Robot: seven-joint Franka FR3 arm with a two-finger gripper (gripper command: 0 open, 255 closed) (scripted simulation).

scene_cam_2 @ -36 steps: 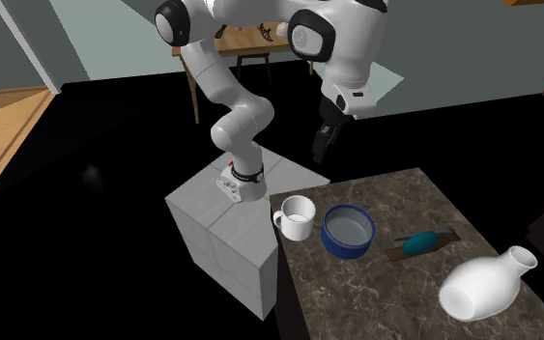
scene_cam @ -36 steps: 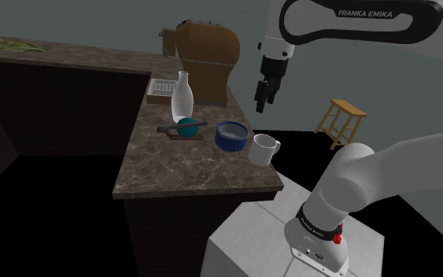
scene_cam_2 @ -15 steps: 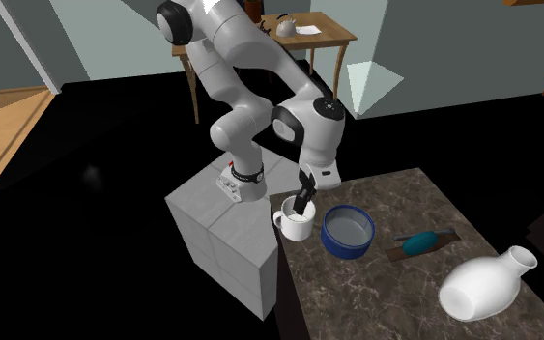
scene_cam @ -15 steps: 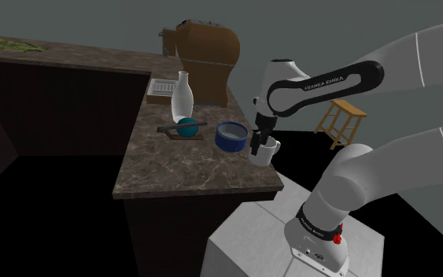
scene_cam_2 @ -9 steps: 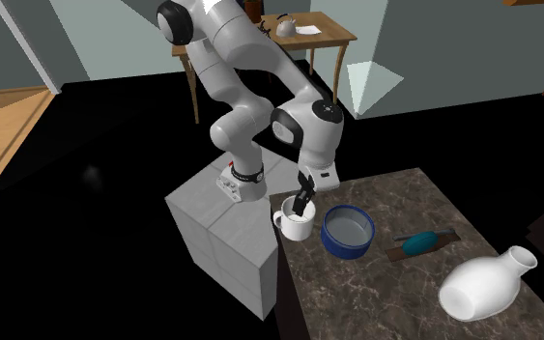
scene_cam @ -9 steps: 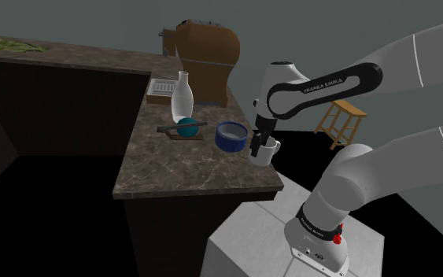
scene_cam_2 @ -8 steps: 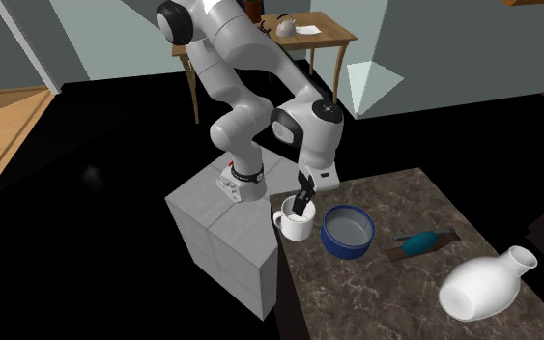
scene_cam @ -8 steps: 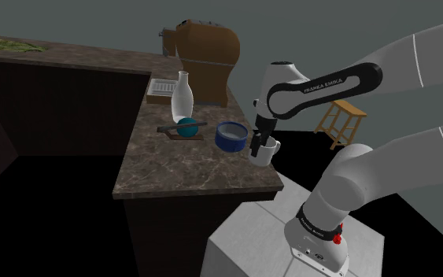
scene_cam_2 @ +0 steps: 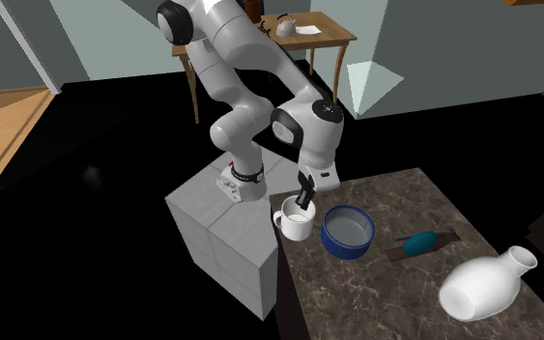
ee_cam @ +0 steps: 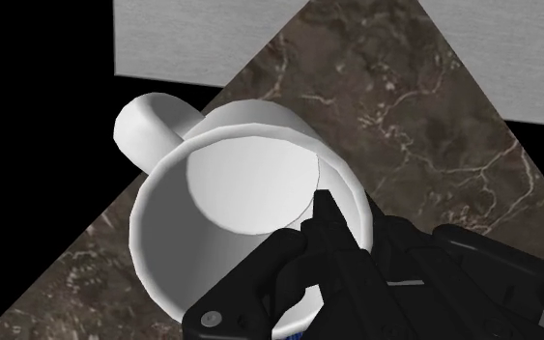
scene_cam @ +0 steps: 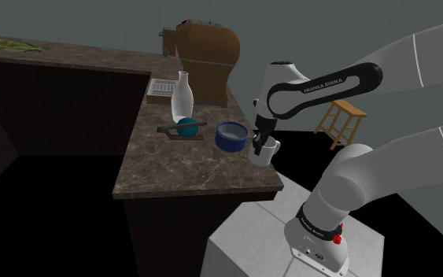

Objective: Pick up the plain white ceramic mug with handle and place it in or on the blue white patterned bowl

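The white mug [scene_cam: 264,152] [scene_cam_2: 294,223] stands upright at the counter's near corner, its handle [ee_cam: 144,130] pointing away from the blue bowl [scene_cam: 231,136] [scene_cam_2: 348,232] beside it. My gripper [scene_cam: 257,145] [scene_cam_2: 304,202] [ee_cam: 342,241] comes down on the mug's rim on the side nearest the bowl. It is shut on the mug's wall [ee_cam: 352,198], one finger inside the cup and the other outside. The mug's bottom rests on the marble counter [scene_cam: 188,169] [scene_cam_2: 386,290].
Past the bowl lie a teal ball on a dark tray [scene_cam: 186,127] [scene_cam_2: 421,240] and a white bottle-shaped vase [scene_cam: 181,97] [scene_cam_2: 482,285]. A brown rounded machine stands on the counter's far end. The grey stand [scene_cam_2: 223,227] adjoins the counter's corner, and a wooden stool [scene_cam: 341,120] stands farther off.
The arm came down from high above onto the mug. In the last half second the fingers closed on the mug's wall. Mug and bowl have not shifted.
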